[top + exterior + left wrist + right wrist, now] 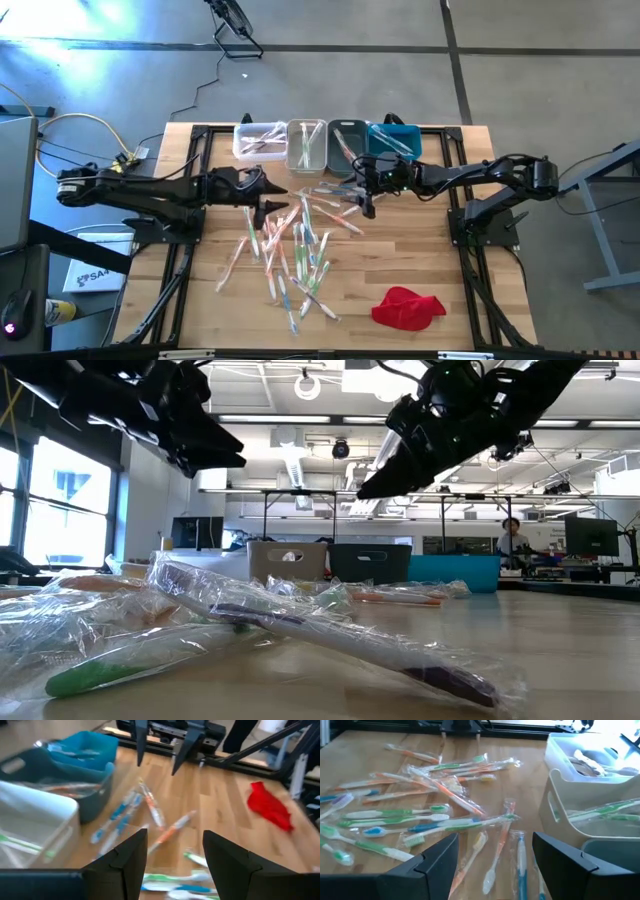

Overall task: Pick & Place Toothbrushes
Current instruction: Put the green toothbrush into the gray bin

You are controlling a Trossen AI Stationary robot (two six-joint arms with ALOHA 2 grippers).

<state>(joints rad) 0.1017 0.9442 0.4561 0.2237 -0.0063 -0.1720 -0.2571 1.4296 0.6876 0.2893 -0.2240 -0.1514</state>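
Across the middle of the wooden tabletop (400,270) lies a loose scatter of toothbrushes (290,250), thin sticks in clear crinkled wrappers with orange, green, blue and white handles, crossing one another at all angles; a few more rest inside the bins. In the low view the nearest ones, a green-handled and a purple-handled brush, fill the foreground and hide much of the pile behind them, and the wrappers' glare makes single brushes hard to separate. In the left wrist view the brushes are smeared and their ends cannot be made out. Along the far edge stands a row of four bins side by side: a white bin (258,140), a beige bin (306,145), a grey bin (345,140) and a blue bin (395,138). A red cloth (407,307) lies well apart near the front right corner. The left hand (272,195) hangs above the left edge of the pile, fingers apart and empty. The right hand (366,200) hangs just in front of the grey bin, fingers apart, gripping nothing.
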